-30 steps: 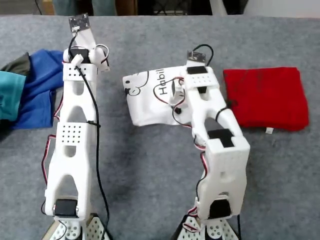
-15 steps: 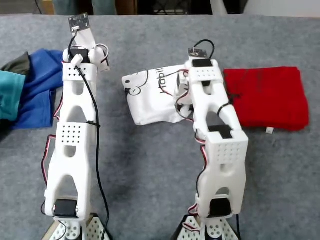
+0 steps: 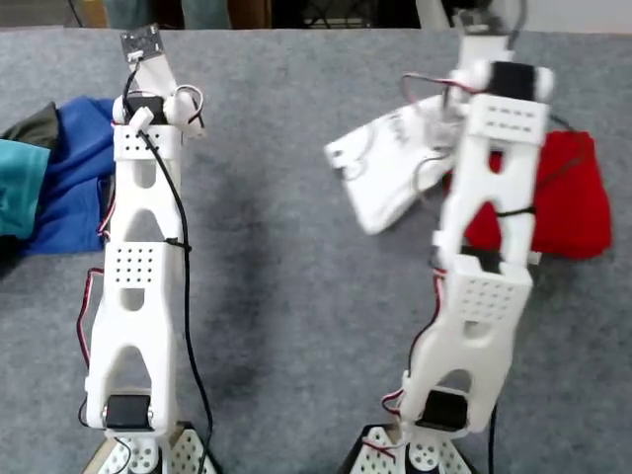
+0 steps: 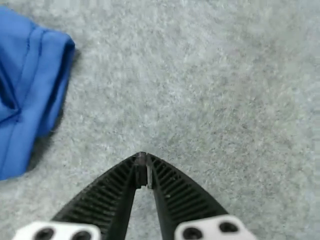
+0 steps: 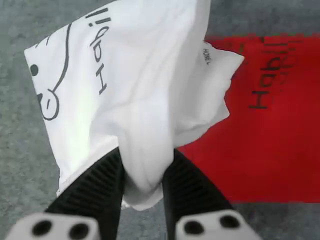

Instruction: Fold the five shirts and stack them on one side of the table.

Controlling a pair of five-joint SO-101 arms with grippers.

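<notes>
So right now the right gripper [image 5: 145, 172] is clenched on a bunched fold of the white shirt [image 5: 125, 85], with cloth squeezed between both black fingers [image 5: 95, 185]. The rest of the shirt hangs out from there. It has a black doodle and some lettering on it, and a small tag is poking out of a fold

The red shirt [image 3: 576, 202] is my reference point. It's folded into a neat rectangle and lies flat on the grey table [image 3: 286, 296]. From the high view the white shirt sits just beside it and overlaps its edge on the side facing the middle of the table, and the right arm [image 3: 484, 257] stretches across that same edge. In the right wrist view the red cloth sits directly behind the white bundle

Well apart from the red shirt, at the opposite end of the table, is a loose blue shirt [image 3: 71, 183]. A teal shirt [image 3: 20, 188] and something dark [image 3: 32, 126] are heaped at its outer side, even further from the red one. None of those look folded

The left gripper [image 4: 143, 161] is also far from the red shirt. It's pinched closed with its tips meeting and gripping nothing, over bare grey table, with a blue sleeve edge off to one side
</notes>
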